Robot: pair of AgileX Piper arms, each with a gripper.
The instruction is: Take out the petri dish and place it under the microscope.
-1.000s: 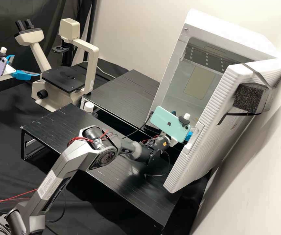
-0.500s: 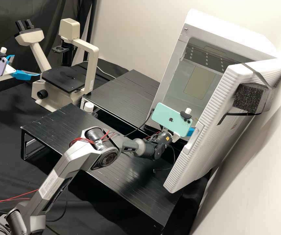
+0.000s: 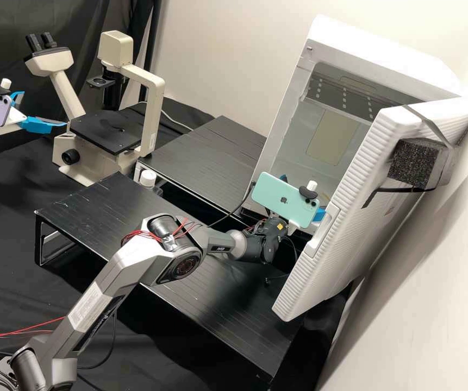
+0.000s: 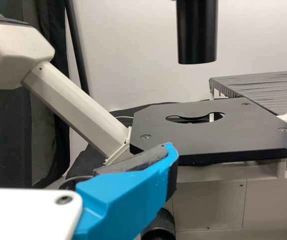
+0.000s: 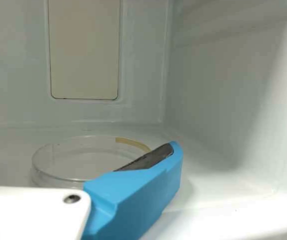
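R gripper spread nr 1 petri dish.

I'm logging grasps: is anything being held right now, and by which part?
Nothing is held: the left gripper is open near the microscope, and the right gripper open at the petri dish.

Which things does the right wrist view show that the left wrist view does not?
Right wrist view: a transparent, round petri dish on the floor of a glossy white chamber.
Left wrist view: a flat black microscope stage beneath a black cylinder.
Both: a bright blue, angular finger with a dark pad, the right arm's finger and the left arm's finger respectively.
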